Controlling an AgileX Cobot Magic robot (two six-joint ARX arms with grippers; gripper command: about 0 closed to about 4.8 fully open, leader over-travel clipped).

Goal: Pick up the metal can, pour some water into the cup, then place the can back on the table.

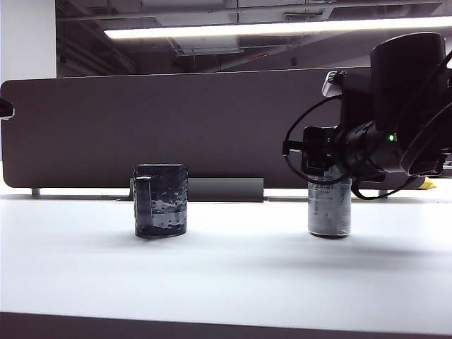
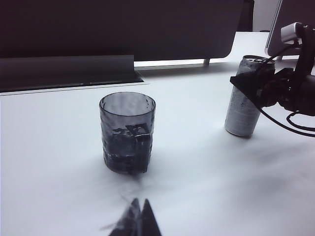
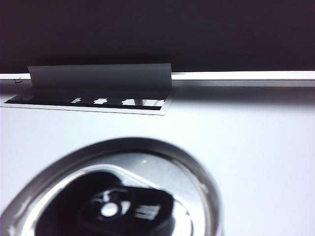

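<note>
The right claw [image 1: 326, 166] sits at the top of the metal can [image 1: 330, 208], partly open, apparently for a grasp; its hold cannot be made out. The can stands upright on the white tabletop [image 1: 233, 275], well apart from the cup [image 1: 161, 200]. The left claw [image 2: 137, 221], nearer the cup, appears closed and empty.

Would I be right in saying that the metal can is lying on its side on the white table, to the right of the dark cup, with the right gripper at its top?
Not quite: the metal can stands upright on the table, as the exterior view shows. The rest holds: it is to the right of the cup, with the right gripper at its top.
</note>
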